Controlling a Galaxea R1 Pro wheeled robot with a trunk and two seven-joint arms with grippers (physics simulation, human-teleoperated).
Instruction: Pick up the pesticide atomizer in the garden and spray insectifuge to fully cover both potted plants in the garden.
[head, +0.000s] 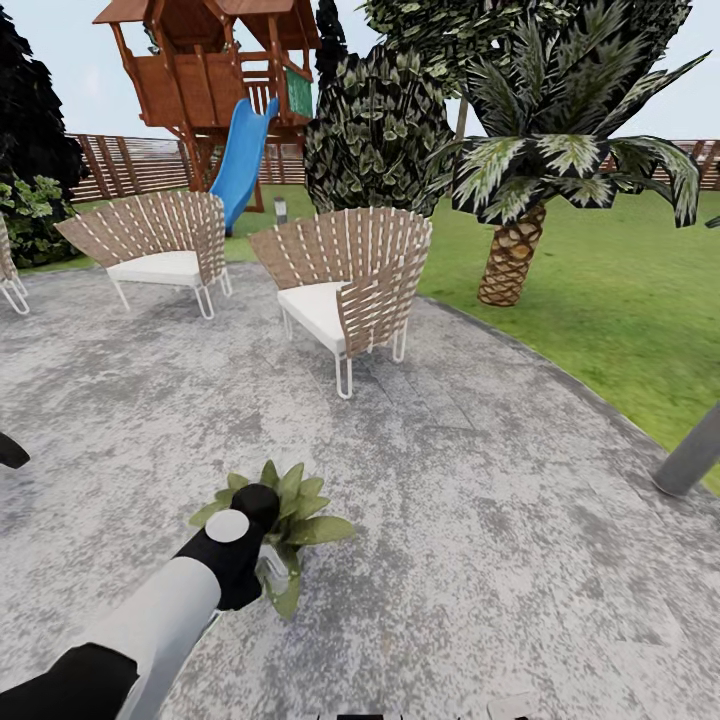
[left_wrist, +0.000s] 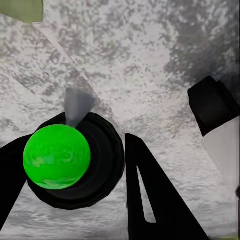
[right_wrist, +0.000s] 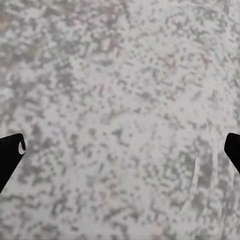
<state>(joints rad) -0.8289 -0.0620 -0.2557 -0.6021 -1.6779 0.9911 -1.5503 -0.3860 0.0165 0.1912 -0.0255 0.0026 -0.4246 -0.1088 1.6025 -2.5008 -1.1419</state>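
Pesticide atomizer (left_wrist: 100, 165): in the left wrist view its round dark body sits between the two black fingers (left_wrist: 150, 200) of the left gripper (left_wrist: 70, 145), which close against it on both sides. A bright green ball (left_wrist: 56, 156) covers part of the dark body. A pale grey cone (left_wrist: 77, 105) points away from it over the paving. A scrap of green leaf (left_wrist: 20, 7) shows at the upper left corner of that frame.

Head view, left to right:
- Slatted fence (head: 130, 165) along the upper left, dark bushes at the far left edge.
- First wicker chair (head: 160, 240) with a white seat, upper left, on the patio (head: 450, 520).
- Left arm rises from the lower left corner. Its gripper (head: 255, 520) shows in front of a potted plant (head: 300, 510), whose green leaves spread around and beyond the black wrist. Cannot make out the bottle clearly here.
- Wooden play tower with a blue slide (head: 240, 150), top centre-left, behind the chairs.
- Second wicker chair (head: 345, 270), centre, near the patio's far rim.
- Palm (head: 515, 255) with a scaly brown trunk on the lawn (head: 620, 290), upper right.
- Grey post (head: 690, 455), tilted, at the right edge where paving meets grass.

Right wrist view: right gripper (right_wrist: 120, 150) over bare speckled paving. Its black fingers (right_wrist: 10, 155) show at opposite edges of the frame, spread wide, with nothing between them.
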